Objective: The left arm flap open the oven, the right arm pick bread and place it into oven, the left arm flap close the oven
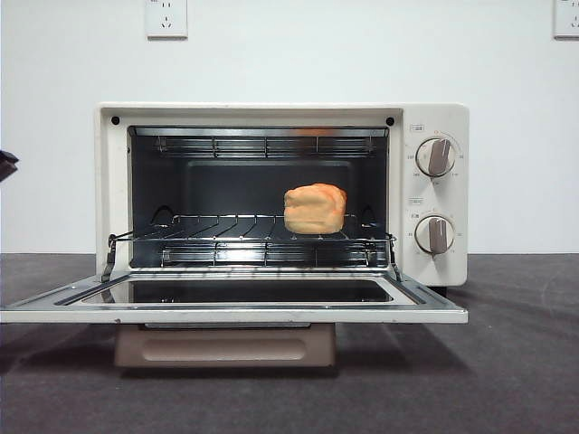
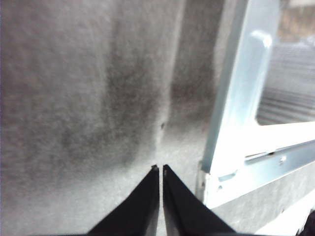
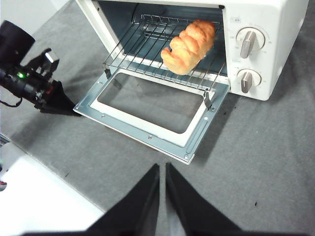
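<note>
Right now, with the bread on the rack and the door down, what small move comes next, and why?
Probably slide the left tool under the door's near corner to begin flapping it shut. The bread already lies on the wire rack inside the oven, the right tool is backed off, shut and holding nothing, and the left tool sits low on the table beside the door's edge.

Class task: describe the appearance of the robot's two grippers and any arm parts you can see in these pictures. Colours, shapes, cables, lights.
Both the left gripper and the right gripper have two matte black jaws, wedge-shaped and tapering to narrow tips. The right wrist view also shows the left arm beside the oven door: bulky and black, with thin dark cables, a small green light and a pale metallic block on top.
</note>
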